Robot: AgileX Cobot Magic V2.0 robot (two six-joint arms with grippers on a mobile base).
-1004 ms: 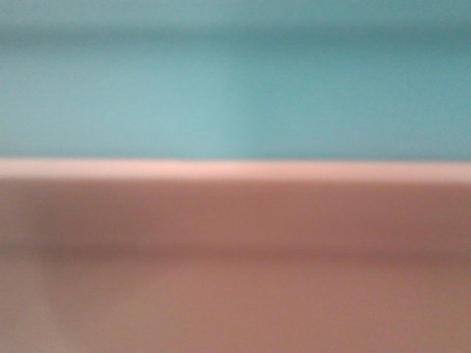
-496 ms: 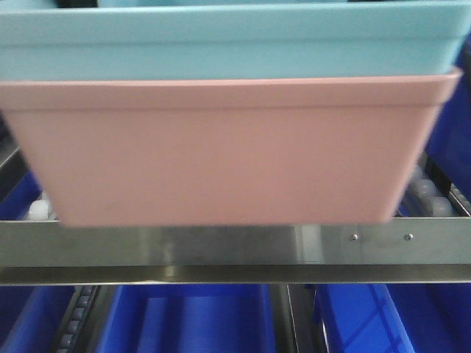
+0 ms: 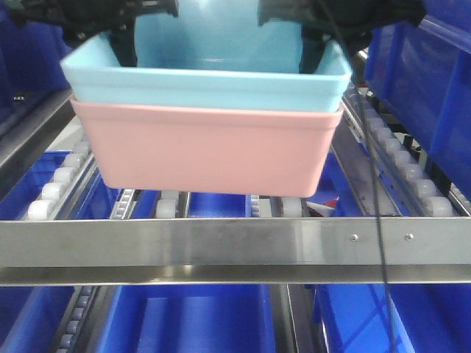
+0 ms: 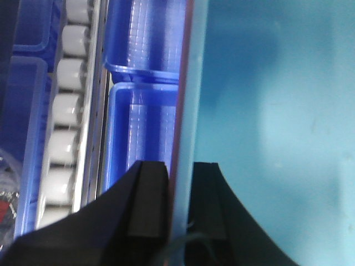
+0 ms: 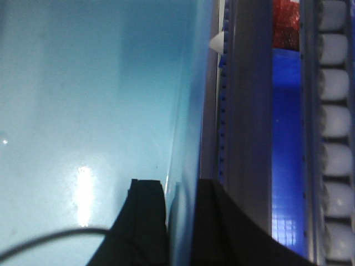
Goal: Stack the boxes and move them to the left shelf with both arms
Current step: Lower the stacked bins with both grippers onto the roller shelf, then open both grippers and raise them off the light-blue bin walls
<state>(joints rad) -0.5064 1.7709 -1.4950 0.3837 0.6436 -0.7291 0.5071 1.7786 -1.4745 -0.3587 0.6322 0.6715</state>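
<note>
Boxes: sky-blue bin (image 3: 206,87) nested in pink bin (image 3: 210,151), held above roller shelf.
Left gripper (image 4: 178,202): pinching the stack's wall.
Right gripper (image 5: 183,216): pinching the blue bin's wall.
Progress: stacking done; lowering and release likely remain.
Materials: smooth plastic, rolled rims; white rollers (image 3: 55,187), brushed steel bar.

Roller shelf (image 3: 221,246) under stacked boxes (image 3: 210,140)

Steel front bar (image 3: 235,246) blocks the near side under the pink bin (image 3: 210,151); roller rows (image 3: 401,162) flank both sides.
</note>
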